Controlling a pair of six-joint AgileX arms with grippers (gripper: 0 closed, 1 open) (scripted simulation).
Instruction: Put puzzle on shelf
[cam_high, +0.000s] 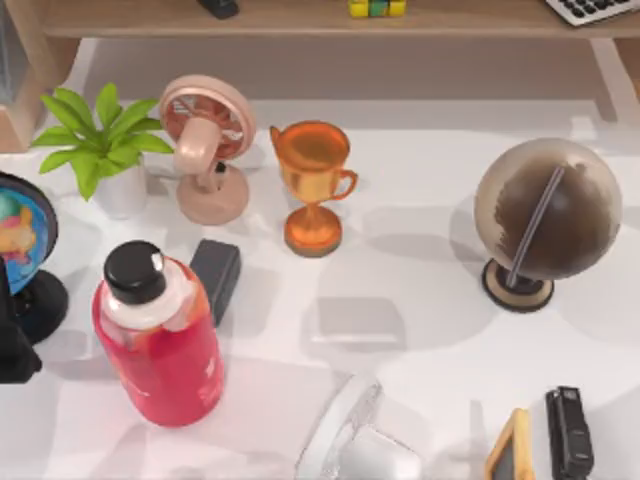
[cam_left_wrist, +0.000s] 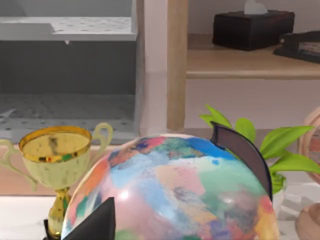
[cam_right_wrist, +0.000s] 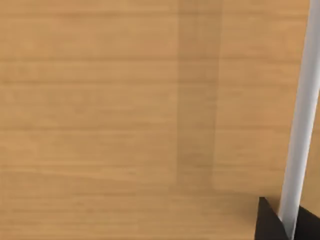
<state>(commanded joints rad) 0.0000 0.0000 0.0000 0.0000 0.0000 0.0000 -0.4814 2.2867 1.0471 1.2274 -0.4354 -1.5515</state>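
Observation:
The puzzle (cam_high: 377, 8), a small cube with yellow and green squares showing, rests on the shelf (cam_high: 300, 22), the light-brown board along the far edge of the top view. Nothing holds it and no gripper is near it. My left arm (cam_high: 12, 345) is a dark shape at the table's left edge, beside a coloured globe (cam_high: 18, 225). The left wrist view looks past that globe (cam_left_wrist: 175, 192) towards a shelf board (cam_left_wrist: 240, 62). My right arm (cam_high: 350, 440) is not in the top view. The right wrist view faces plain light-brown wood (cam_right_wrist: 125, 110) at close range.
On the table stand a potted plant (cam_high: 100, 140), a pink fan (cam_high: 205, 135), an orange trophy cup (cam_high: 313, 180), a brown globe (cam_high: 545, 215), a red bottle (cam_high: 160, 335) and a black box (cam_high: 215, 275). A stapler (cam_high: 568, 430) lies front right. A gold trophy (cam_left_wrist: 57, 162) stands by the coloured globe.

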